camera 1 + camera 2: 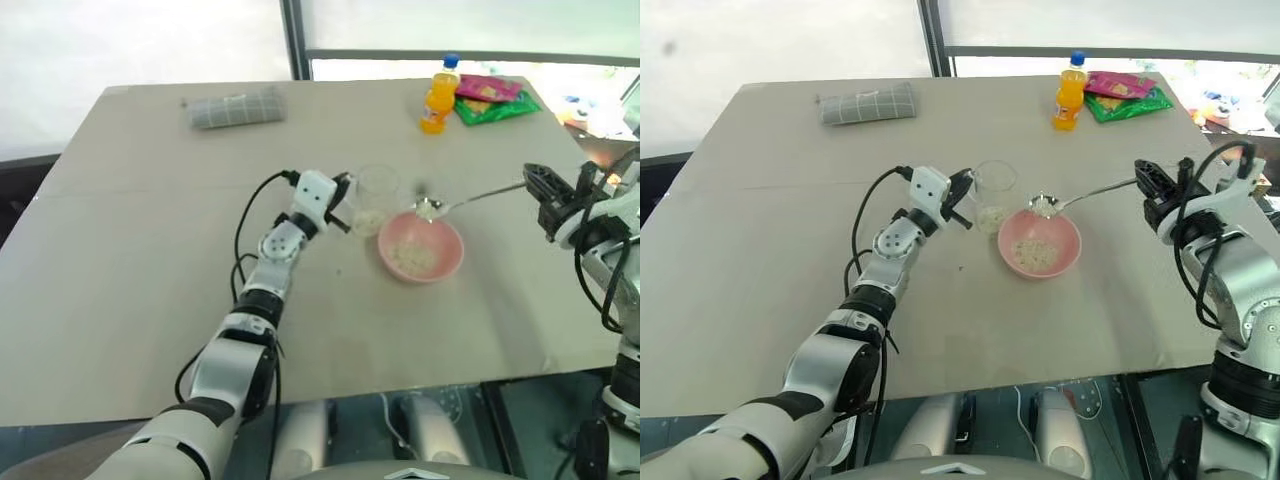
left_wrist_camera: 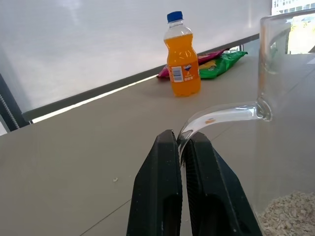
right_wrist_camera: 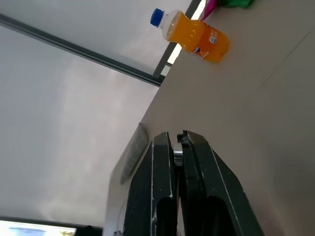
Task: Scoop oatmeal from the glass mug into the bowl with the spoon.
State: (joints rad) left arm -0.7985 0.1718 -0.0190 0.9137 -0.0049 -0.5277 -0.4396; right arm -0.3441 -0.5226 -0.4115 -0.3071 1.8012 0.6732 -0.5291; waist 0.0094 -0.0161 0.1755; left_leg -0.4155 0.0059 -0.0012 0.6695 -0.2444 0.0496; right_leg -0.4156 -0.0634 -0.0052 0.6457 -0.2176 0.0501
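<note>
Mid-transfer: right gripper (image 1: 1152, 190) clamped on spoon (image 1: 1080, 200), loaded over bowl (image 1: 1040, 245); left gripper (image 2: 183, 147) pinches glass mug (image 1: 374, 199) handle; tip next.

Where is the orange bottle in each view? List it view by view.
Left eye: bottle at the table's far edge, right of centre.
Right eye: the same spot.
Left wrist: upright beyond the mug's handle.
Right wrist: seen sideways, at the far edge.
Landmark: the snack packets beside it.

Glass mug (image 1: 376, 198) on worktop (image 1: 130, 260), just left of bowl (image 1: 421, 248); spoon (image 1: 468, 200) apparently above bowl's far rim; bottle (image 1: 439, 95) behind.
</note>
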